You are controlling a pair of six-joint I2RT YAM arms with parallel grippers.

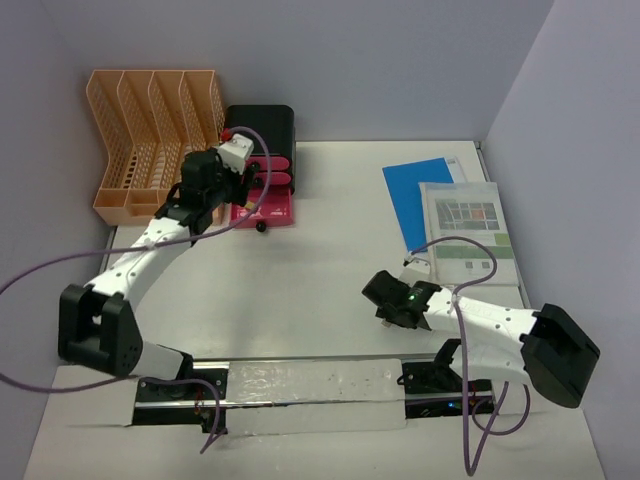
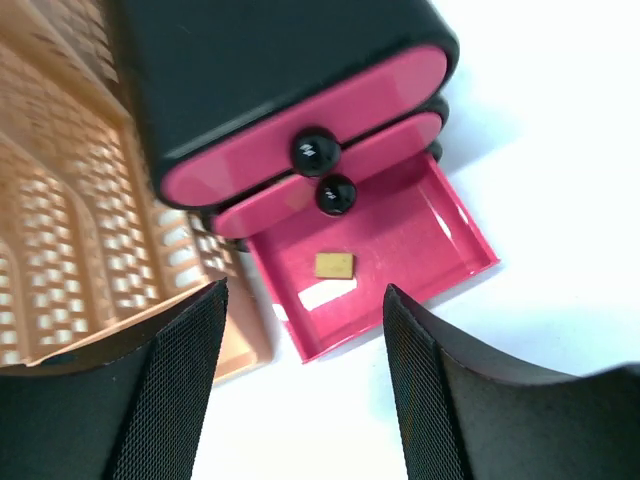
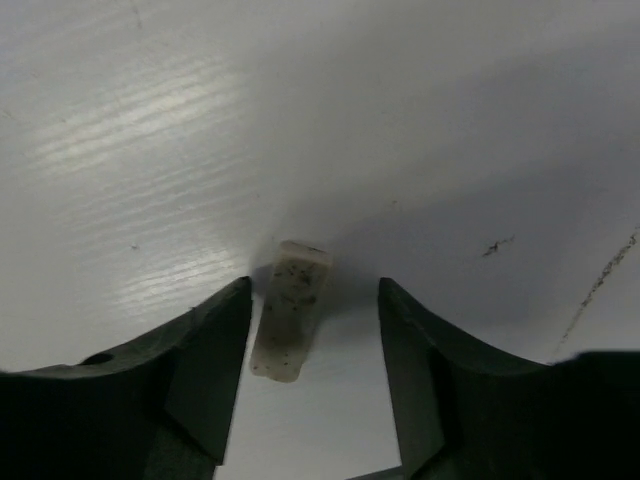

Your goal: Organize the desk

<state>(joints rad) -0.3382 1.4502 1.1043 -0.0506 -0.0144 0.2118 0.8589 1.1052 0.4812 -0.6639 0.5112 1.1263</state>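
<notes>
One white surface (image 1: 320, 270) fills the floor between pale lavender walls, two arms bolted at its near edge. At the far left corner stand one peach file rack (image 1: 150, 140) of four slots and one black box (image 1: 265, 130) with three pink drawers. The lowest drawer (image 2: 390, 260) is open and holds one yellow piece (image 2: 333, 265). The left claw (image 2: 304, 310) hangs above it, spread wide and empty. The right claw (image 3: 312, 300), jaws parted, straddles one whitish eraser (image 3: 290, 320) without gripping. Two papers lie by the right edge.
</notes>
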